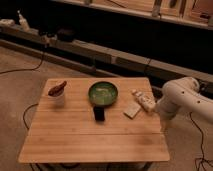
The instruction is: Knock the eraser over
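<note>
- Hand (163,125): hangs tip-down off the right edge of the pale wooden slatted worktop (75,142), under the white rounded arm; jaws partly open, gripping nothing, touching nothing.
- Small black rectangular eraser (99,114): standing near worktop centre, just in front of the round glossy green bowl (103,93), well apart from the hand, to its left.
- Between them: pale flat rectangular block (132,110), lying flat; white oblong item with markings (144,101) just beside it.
- Far left: white cup (57,97).
</note>
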